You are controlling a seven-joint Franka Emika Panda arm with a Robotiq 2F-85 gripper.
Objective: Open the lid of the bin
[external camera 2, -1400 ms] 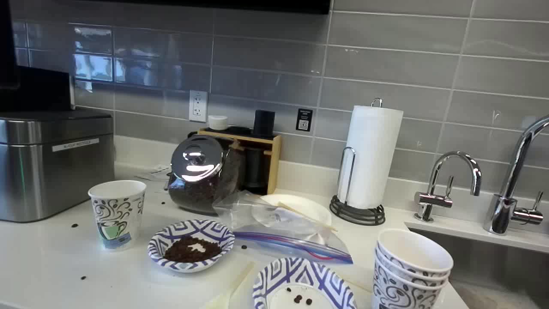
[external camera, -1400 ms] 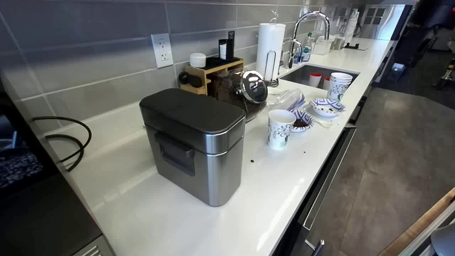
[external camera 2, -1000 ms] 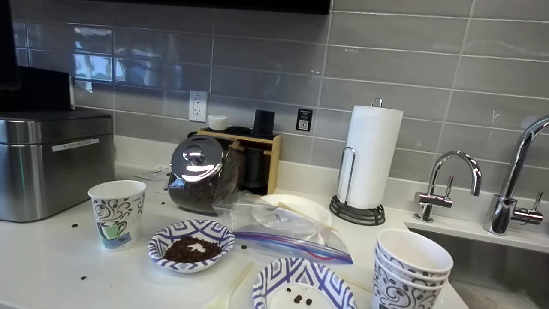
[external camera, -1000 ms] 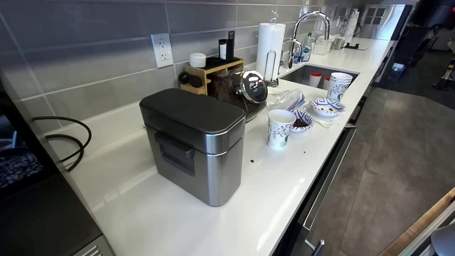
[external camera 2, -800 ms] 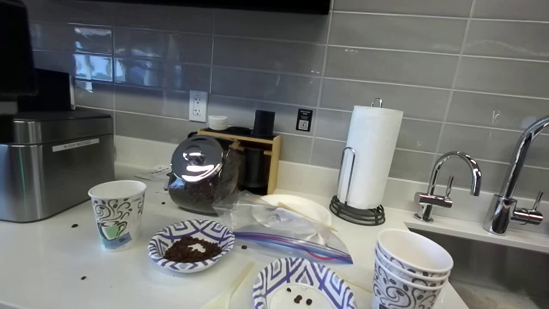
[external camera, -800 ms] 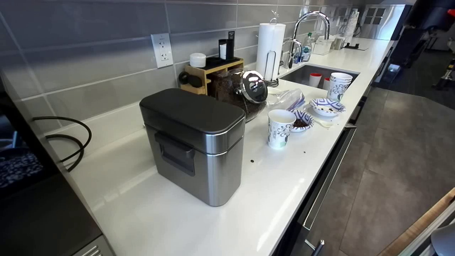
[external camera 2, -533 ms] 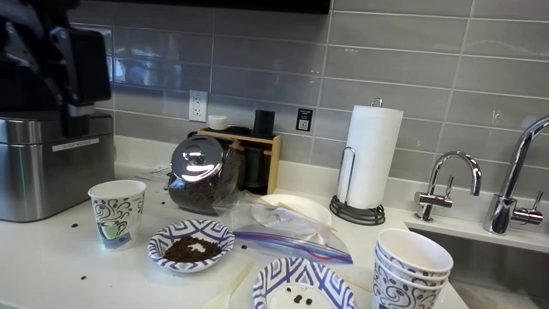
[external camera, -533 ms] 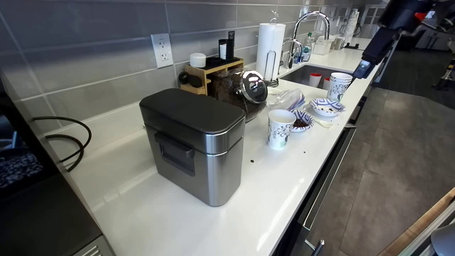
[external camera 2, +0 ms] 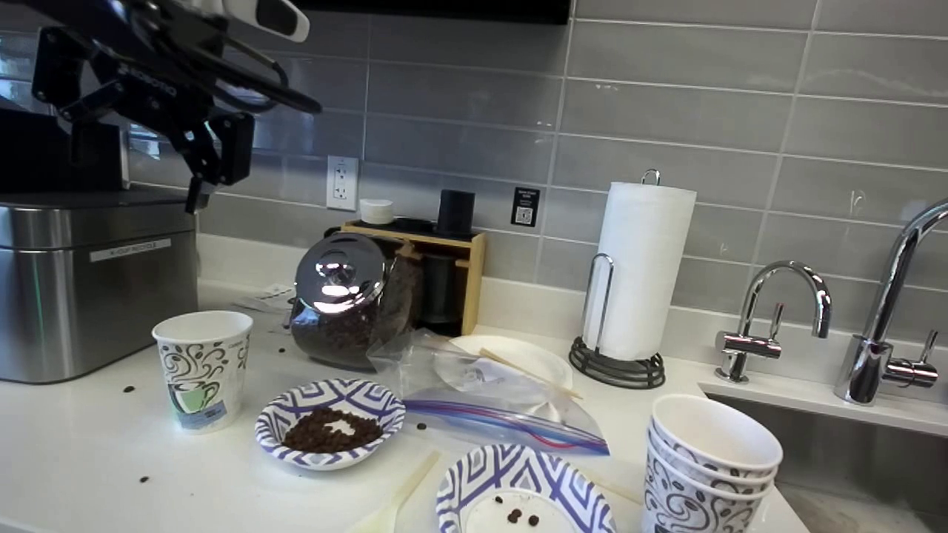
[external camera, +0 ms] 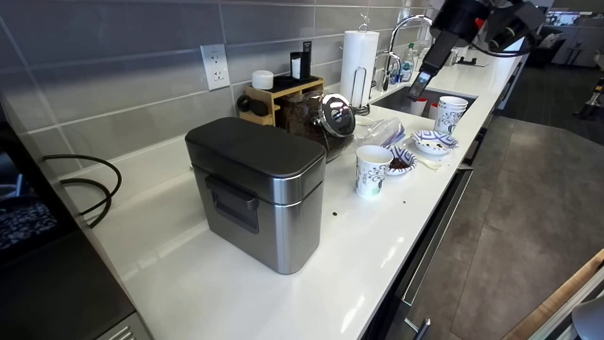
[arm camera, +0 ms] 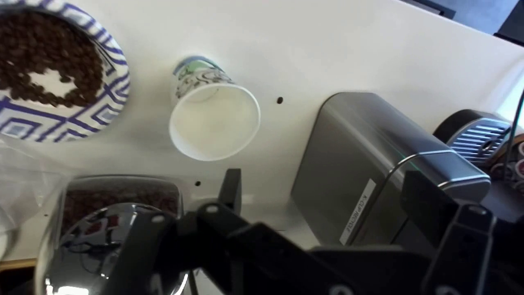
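The bin (external camera: 299, 231) is a boxy brushed-steel container on the counter; it also shows in an exterior view (external camera 2: 111, 311) and in the wrist view (arm camera: 348, 159). Its dark grey lid (external camera: 257, 144) lies flat and closed on top. The lid also shows edge-on in an exterior view (external camera 2: 96, 198). My gripper (external camera 2: 137, 169) is open and empty, in the air above the counter. In an exterior view, my gripper (external camera: 419, 87) is up over the sink side, well apart from the bin. In the wrist view, the fingers of my gripper (arm camera: 327, 194) are wide apart.
A paper cup (external camera: 370, 172), a bowl of coffee beans (external camera 2: 333, 426) and a glass jar with a chrome lid (external camera 2: 352, 311) stand beside the bin. A dark appliance (external camera: 52, 264) stands on the bin's other side. Paper towels (external camera 2: 641, 274) and stacked cups (external camera 2: 703, 474) are farther off.
My arm and gripper have come into both exterior views, moving in over the counter toward the bin side. The bin, its lid and the other objects have not moved.
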